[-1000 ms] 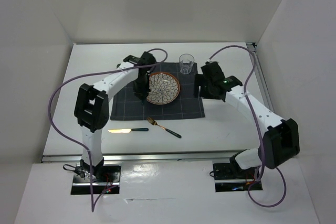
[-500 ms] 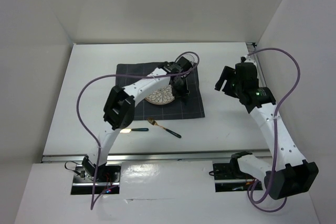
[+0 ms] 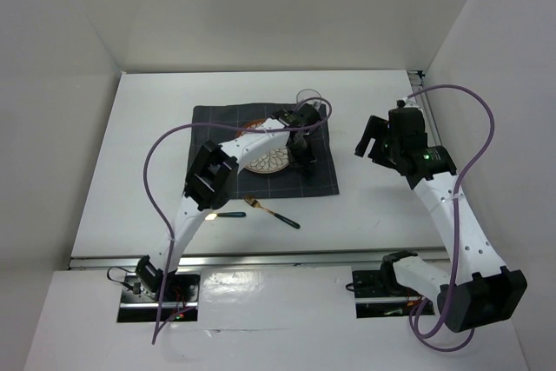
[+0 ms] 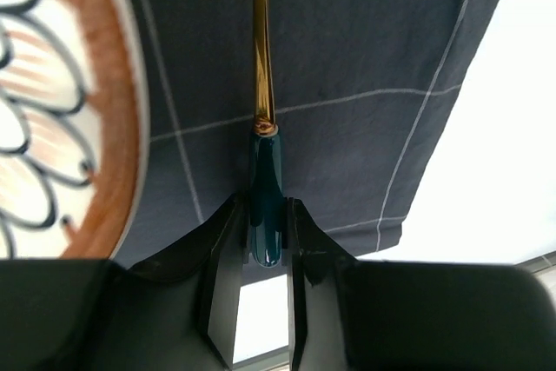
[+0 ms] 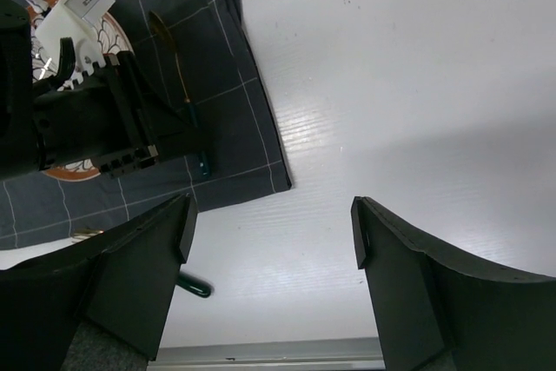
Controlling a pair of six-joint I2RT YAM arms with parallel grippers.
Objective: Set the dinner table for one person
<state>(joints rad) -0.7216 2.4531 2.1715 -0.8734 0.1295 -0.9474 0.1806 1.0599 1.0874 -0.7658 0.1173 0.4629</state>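
The white dinner table carries a dark grey checked placemat with a patterned, brown-rimmed plate on it. My left gripper is just right of the plate and shut on the dark teal handle of a gold spoon. The spoon points away along the placemat, beside the plate; I cannot tell whether it rests on the cloth. The spoon also shows in the right wrist view. My right gripper is open and empty above bare table right of the placemat; its own view shows it too.
A clear glass stands at the placemat's far right corner, partly behind the left arm's purple cable. A gold fork with a teal handle and a knife lie on the table in front of the placemat. Metal rail along the near edge.
My left gripper crossed from the plate's left side to its right side and now holds the spoon. My right arm pulled back from the placemat to the right and has since stayed still.
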